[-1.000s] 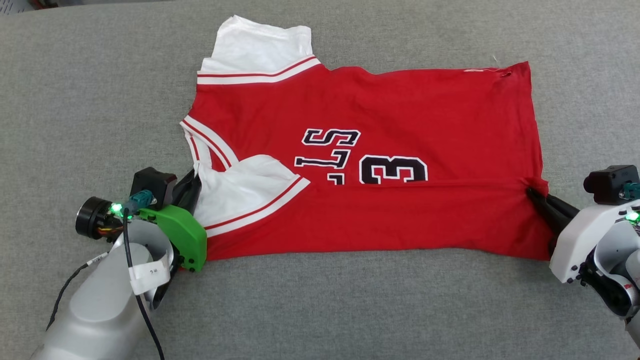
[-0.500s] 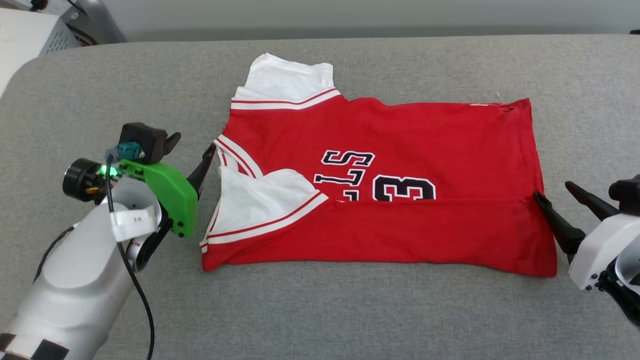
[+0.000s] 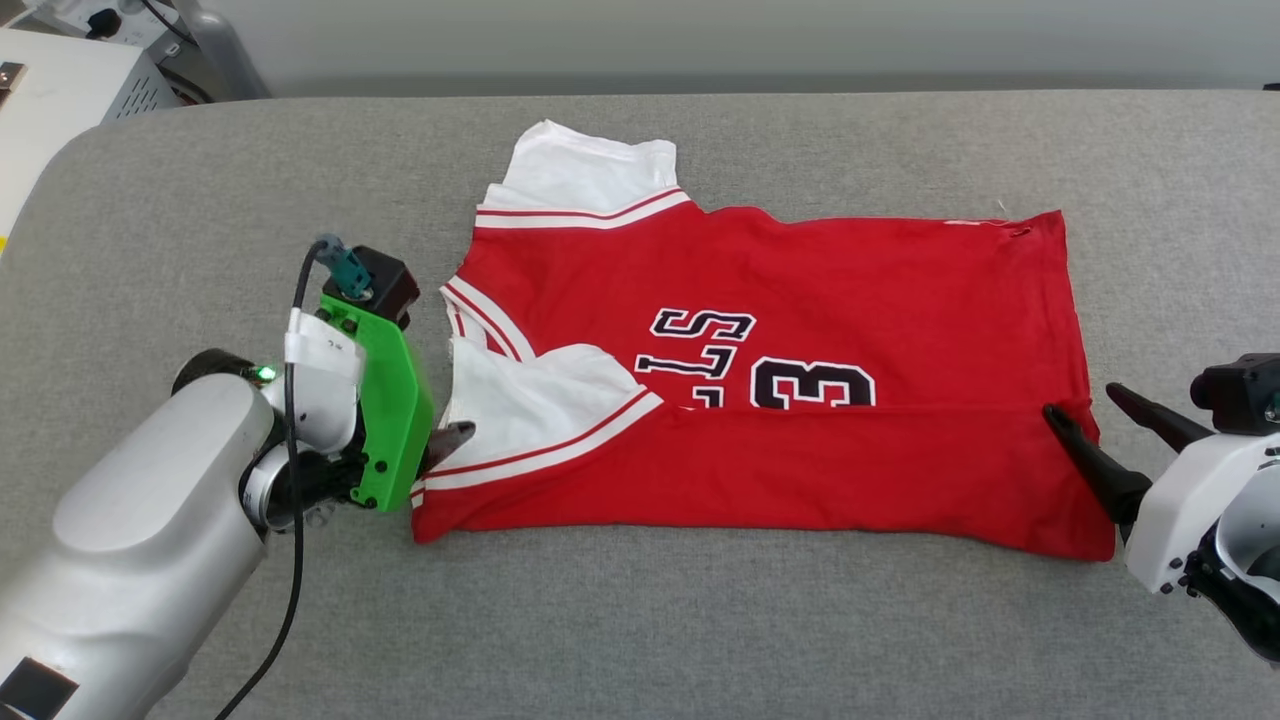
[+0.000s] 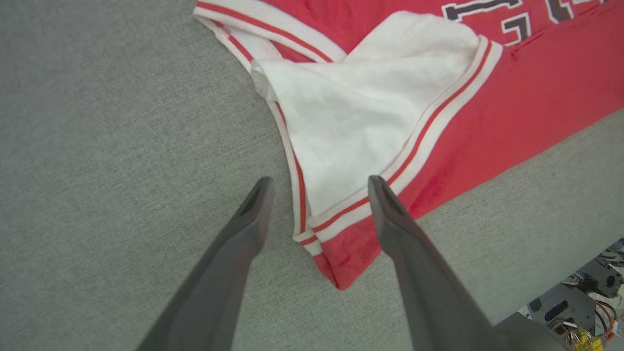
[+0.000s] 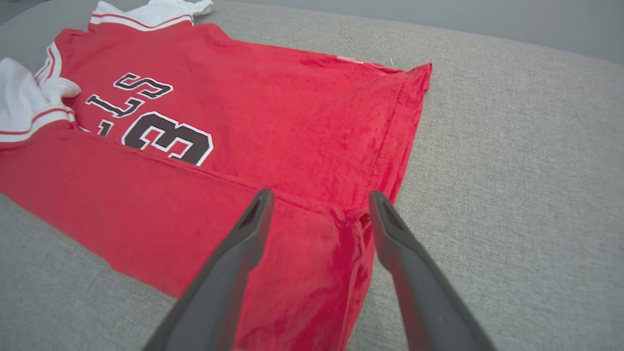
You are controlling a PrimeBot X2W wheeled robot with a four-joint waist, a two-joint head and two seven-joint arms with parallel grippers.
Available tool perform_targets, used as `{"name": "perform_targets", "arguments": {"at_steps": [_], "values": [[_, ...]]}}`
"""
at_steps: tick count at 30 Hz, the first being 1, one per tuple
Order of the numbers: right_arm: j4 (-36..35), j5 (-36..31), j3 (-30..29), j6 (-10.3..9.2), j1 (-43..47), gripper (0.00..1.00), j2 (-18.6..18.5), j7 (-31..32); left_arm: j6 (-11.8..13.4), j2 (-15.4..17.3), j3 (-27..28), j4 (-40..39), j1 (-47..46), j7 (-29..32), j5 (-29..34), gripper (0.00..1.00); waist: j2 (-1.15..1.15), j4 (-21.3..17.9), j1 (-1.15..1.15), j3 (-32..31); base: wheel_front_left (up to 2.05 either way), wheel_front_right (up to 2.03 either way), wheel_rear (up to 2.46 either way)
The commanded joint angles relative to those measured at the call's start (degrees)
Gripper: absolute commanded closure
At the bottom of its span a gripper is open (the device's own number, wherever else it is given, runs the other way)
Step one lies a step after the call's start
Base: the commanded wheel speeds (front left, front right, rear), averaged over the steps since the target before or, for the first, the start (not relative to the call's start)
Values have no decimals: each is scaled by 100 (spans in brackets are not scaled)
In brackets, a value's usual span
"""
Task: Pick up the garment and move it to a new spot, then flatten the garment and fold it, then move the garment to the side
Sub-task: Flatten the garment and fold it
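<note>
Grey tabletop (image 3: pixel 640 620) carries everything. Left gripper (image 4: pixel 319 181): spread wide, empty, straddling striped sleeve trim at garment's near-left corner. Garment (image 3: pixel 850 290): flat mid-tabletop, long axis left-right, near edge folded up over lettering. Right gripper (image 3: pixel 1081 401): wide too, holding nothing, tips at fold line on hem end. You have one arm at each end, so next fold likely needs both. Lettering half hidden under flap; far white sleeve (image 3: pixel 585 165) rumpled; green mount (image 3: pixel 385 400) hides one left finger from head view.

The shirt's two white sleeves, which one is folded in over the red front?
The sleeve beside the left gripper: it lies folded onto the shirt's red front. The other sleeve sticks out past the far edge.
</note>
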Motion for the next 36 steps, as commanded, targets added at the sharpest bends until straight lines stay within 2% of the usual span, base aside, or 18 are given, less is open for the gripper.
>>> {"name": "perform_targets", "arguments": {"at_steps": [1, 9, 15, 16, 17, 20, 24, 31, 36], "values": [[-35, 32, 26, -4, 43, 0, 8, 28, -15, 70, -75, 31, -60, 137, -71, 0, 0, -62, 0, 49, 0, 0, 0], [-39, 57, 178, -4, -79, 0, 93, 112, -16, 67, -471, 538, 295, 482, -182, 0, 0, -270, 0, 239, 0, 0, 0], [-1, 75, 264, -4, -208, 0, 125, 97, -16, -91, -575, 958, 546, 310, -264, 0, 0, -339, 0, 343, 0, 0, 0], [-3, 68, 272, -4, -233, 0, 116, 94, -16, -117, -592, 982, 570, 282, -295, 31, 0, -344, 0, 345, 0, 0, 0], [-10, 48, 269, -4, -276, 0, 95, 82, -16, -138, -594, 997, 579, 194, -316, 98, 0, -347, 0, 339, 0, 0, 0], [-83, -1, 258, -4, -404, 0, -13, 133, -16, -116, -652, 958, 554, -25, -311, 100, 0, -339, 0, 277, 0, 0, 0], [-351, -108, 296, -4, -592, 0, -358, 494, -16, -4, -632, 738, 500, -407, -382, 100, 0, -311, 0, 144, 0, 0, 0], [-769, 301, 355, -4, -643, 0, -929, 2020, -16, 269, -650, 173, 460, -1002, -345, 100, 0, -224, 0, 62, 0, 0, 0], [-752, 510, 404, -4, -525, 0, -934, 2823, -15, 372, -653, -140, 378, -1175, -210, 100, 0, -119, 0, 168, 0, 0, 0]]}}
